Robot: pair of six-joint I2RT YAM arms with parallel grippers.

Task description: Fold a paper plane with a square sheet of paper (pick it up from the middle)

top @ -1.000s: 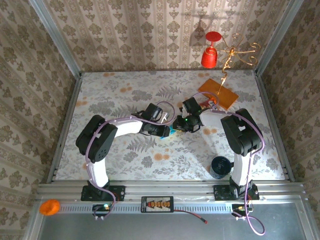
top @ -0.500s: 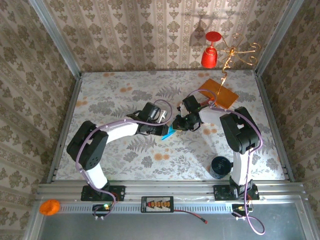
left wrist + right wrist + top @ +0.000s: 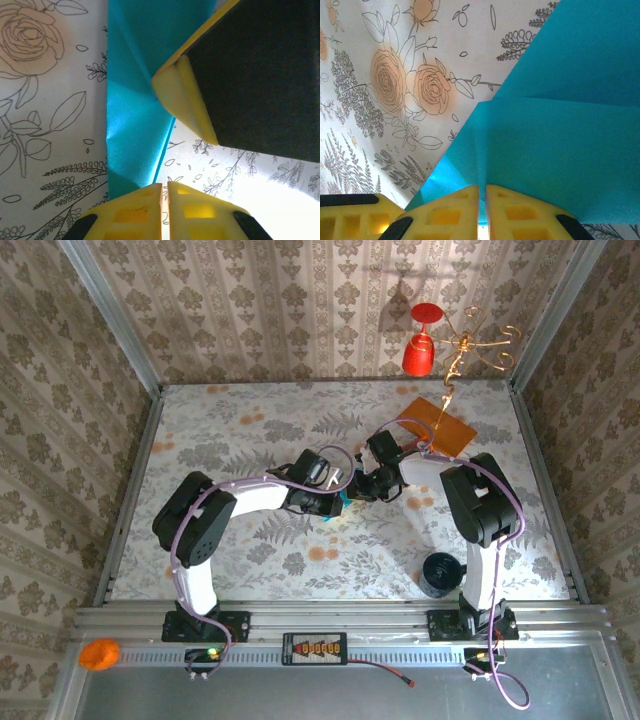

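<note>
Lowest in the top view, an orange ball (image 3: 98,653) sits on the rail at the lower left, off the surface (image 3: 220,440). A black cup (image 3: 438,573) stands at the lower right beside the right arm's base. Both are well apart from the work.

At the centre of the frame the two arms reach inward and meet over the sheet of paper (image 3: 560,140), which lies on the surface between them, already creased into angled flaps. The left gripper (image 3: 164,187) is pinched down to a hairline slit, with the narrow lower end of the teal sheet running under its left-hand finger, beside the slit. The right gripper (image 3: 482,190) is just as narrow, clamped on an edge where two layers overlap. One of its yellow-tipped fingers shows in the upper right of the left wrist view, resting against a crease. My reading is that the right gripper holds its side so the layers cannot slide while a fold is set. Folding looks partway, with no slim dart shape yet.

The grippers crowd each other, so their fingers are the likeliest thing to collide.

Farther back, an orange card (image 3: 436,423) lies flat near the right arm, apart from the sheet. Against the back wall at the upper right are a red goblet shape (image 3: 422,345) and a gold wire ornament (image 3: 475,340), out of the way.
</note>
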